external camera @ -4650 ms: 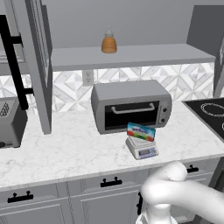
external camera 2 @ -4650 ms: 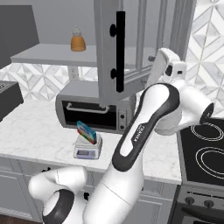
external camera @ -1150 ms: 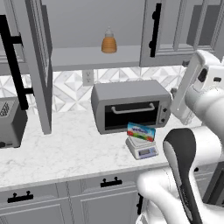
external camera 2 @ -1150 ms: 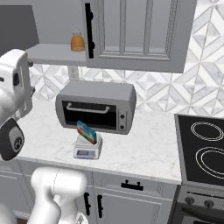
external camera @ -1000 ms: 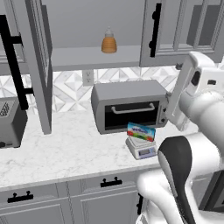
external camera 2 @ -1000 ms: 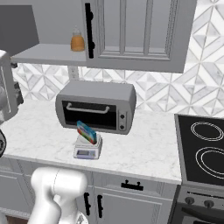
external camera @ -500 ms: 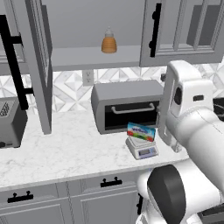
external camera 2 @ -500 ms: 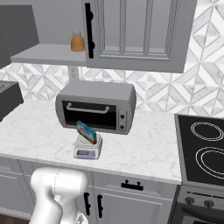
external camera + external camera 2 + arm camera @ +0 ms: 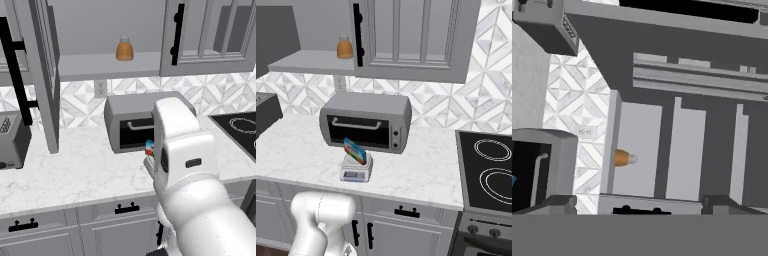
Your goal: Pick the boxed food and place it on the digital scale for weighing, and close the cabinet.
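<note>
Grey kitchen, white marble counter (image 9: 301,150), and the toaster oven (image 9: 366,122) sits square in the middle as our landmark. Right in front of it stands the digital scale (image 9: 356,169), and the boxed food (image 9: 355,151) is already on top, leaning tilted on the plate. Weighing looks done, I'd say; closing is what's left.

Above the toaster oven, the cabinet (image 9: 100,45) has its right door (image 9: 411,37) shut, while the left door (image 9: 44,75) swings wide open, edge-on, over the counter to the oven's left. On the open shelf sits one orange bottle (image 9: 124,49).

The gripper (image 9: 639,207) looks along the cabinet with its fingers spread wide, holding nothing. To do this well, it should get behind the open door's outer face, push near the free edge by the black handle (image 9: 15,75), and follow the hinge arc.
</note>
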